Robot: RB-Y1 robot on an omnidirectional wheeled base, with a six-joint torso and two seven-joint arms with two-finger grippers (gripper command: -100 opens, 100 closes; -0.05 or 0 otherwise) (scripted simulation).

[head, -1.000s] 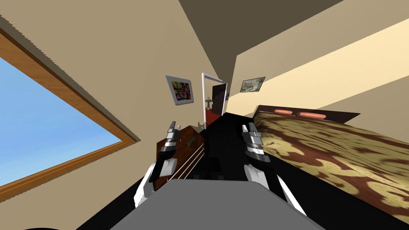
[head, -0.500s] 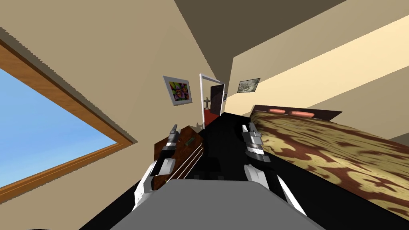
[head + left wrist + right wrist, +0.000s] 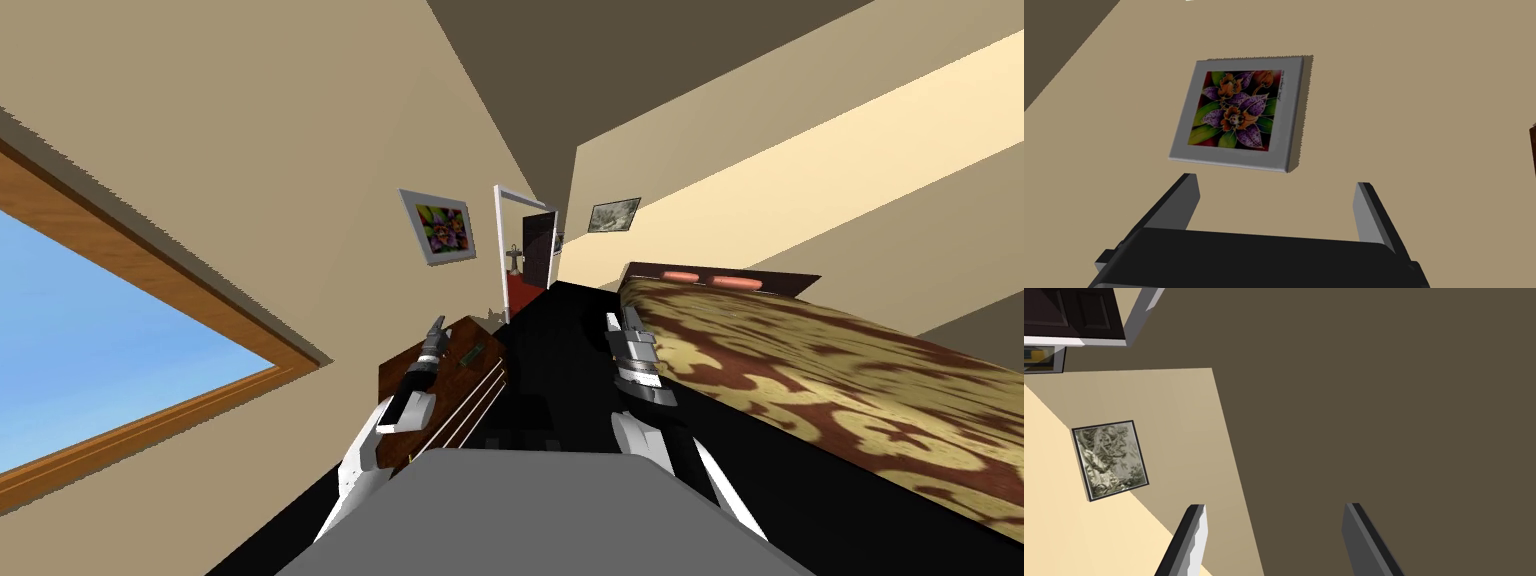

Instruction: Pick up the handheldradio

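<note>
**Radio on the brown counter, both pincers open and empty**

Head view is rolled hard; the slant everything shares is the camera's.

Handheld radio point(image 3: 472, 353): a small dark-greenish bar lying on top of the brown counter point(image 3: 400, 375), just left of frame centre. It is too small to read any detail on it. Thin pale lines run across the counter's front face.

My left pincer point(image 3: 436, 322) is over the counter top, near the radio. The radio sits just right of the fingertips and slightly lower in the frame, apart from them, no contact. I can't tell how high the pincer is above the top. In the left wrist view my fingers point(image 3: 1185, 200) stand wide apart, about a third of the frame's width, with nothing between them.

My right pincer point(image 3: 620, 318) is right of centre, over the black area point(image 3: 545, 350) between the counter and the bed point(image 3: 850, 380), well apart from the radio. Its fingers point(image 3: 1191, 538) are spread just as wide, nothing held.

The bed takes the right side of the frame. It has a brown-and-cream patterned cover, a dark headboard point(image 3: 790, 283) and two orange-red pillows point(image 3: 685, 275) against the headboard.

A window point(image 3: 120, 340) with a brown frame and plain blue pane is at lower left. A white-framed doorway point(image 3: 498, 250) is at upper centre, beyond the counter.
</note>
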